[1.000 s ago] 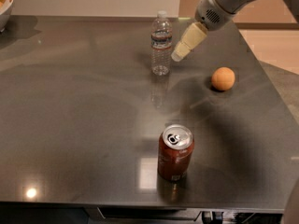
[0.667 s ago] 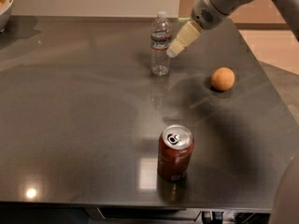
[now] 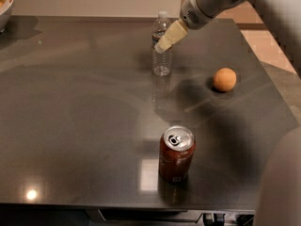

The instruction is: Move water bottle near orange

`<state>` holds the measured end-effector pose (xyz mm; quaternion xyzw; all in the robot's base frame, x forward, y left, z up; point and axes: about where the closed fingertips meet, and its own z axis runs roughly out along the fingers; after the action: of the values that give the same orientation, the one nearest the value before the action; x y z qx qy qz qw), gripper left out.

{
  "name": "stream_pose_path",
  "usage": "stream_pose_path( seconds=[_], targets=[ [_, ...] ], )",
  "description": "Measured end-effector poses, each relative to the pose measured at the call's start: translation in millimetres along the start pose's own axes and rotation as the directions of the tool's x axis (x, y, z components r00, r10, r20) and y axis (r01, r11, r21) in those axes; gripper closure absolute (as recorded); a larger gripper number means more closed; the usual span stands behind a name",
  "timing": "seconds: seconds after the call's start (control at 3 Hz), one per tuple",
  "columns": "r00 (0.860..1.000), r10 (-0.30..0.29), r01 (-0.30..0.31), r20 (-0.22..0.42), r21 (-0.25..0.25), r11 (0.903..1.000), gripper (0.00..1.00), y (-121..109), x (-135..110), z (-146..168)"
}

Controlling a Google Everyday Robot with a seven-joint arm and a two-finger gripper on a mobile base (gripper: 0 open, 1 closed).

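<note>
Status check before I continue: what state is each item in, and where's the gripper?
water bottle: upright, capped, standing on the table.
orange: resting on the table, apart from the bottle, untouched.
soda can: upright, near the front edge.
gripper: at the bottle's upper half; grasp unclear.
bowl: far left corner, partly out of frame.

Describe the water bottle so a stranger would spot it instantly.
On the dark grey table, look near the far edge, left of the orange. The gripper hangs by the water bottle there. It is clear, ribbed, white-capped and taller than the brown-red soda can.
</note>
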<state>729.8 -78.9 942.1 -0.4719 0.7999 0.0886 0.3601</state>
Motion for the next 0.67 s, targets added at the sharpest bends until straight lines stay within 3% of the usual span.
stream_pose_path(
  seconds=[0.33,0.67],
  targets=[
    [0.999,0.013,-0.012,0.030,-0.012,0.9998,0.00,-1.4,-9.8,9.1],
    [0.998,0.025,-0.023,0.051,-0.034,0.9992,0.18,1.2,-16.2,9.8]
  ],
)
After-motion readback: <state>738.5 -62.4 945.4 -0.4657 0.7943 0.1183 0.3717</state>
